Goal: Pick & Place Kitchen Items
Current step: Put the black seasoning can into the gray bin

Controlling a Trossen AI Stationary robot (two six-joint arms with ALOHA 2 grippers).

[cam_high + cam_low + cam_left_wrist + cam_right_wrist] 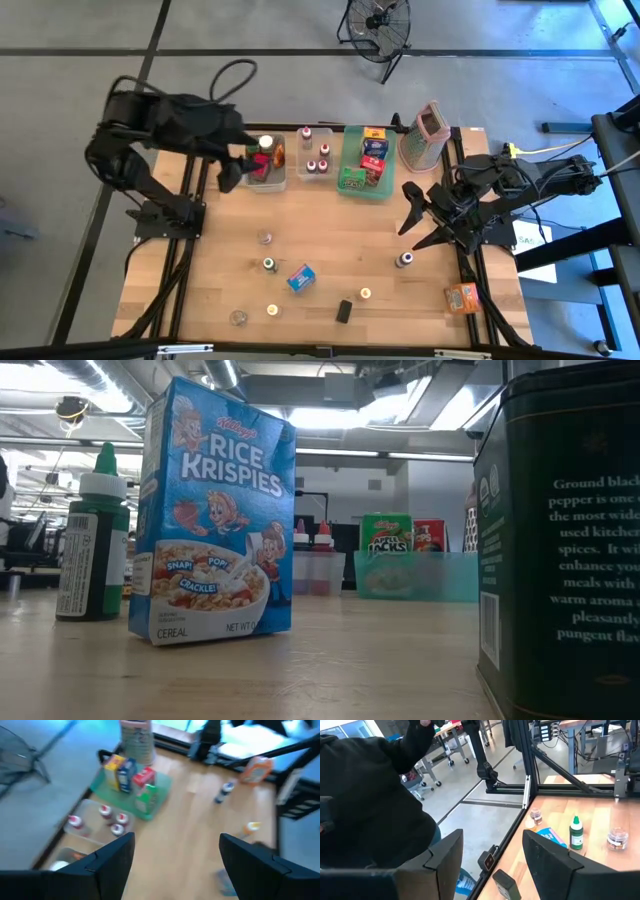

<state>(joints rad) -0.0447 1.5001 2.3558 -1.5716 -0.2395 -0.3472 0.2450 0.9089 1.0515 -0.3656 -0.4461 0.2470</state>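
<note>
The kitchen items lie scattered on the wooden table. Among them are a blue Rice Krispies box [301, 277], a green-capped bottle [269, 264], a dark tin [343, 311], small jars [265, 237], a little bottle [404, 260] and an orange box [462, 297]. More boxes stand in the green tray [352, 187], and red-capped bottles stand in a clear bin [314, 160]. My left gripper [232, 178] [177, 842] hangs open, raised beside the leftmost clear bin [268, 170], with nothing between its fingers. My right gripper [410, 225] [492, 837] is open and empty, raised over the table's right part.
A pinkish box grater [425, 135] stands at the far edge, right of the green tray. The low view is filled by the cereal box [215, 510], the green bottle [92, 540] and the dark tin [565, 540]. Bare wood [340, 235] lies between the bins and the scattered items.
</note>
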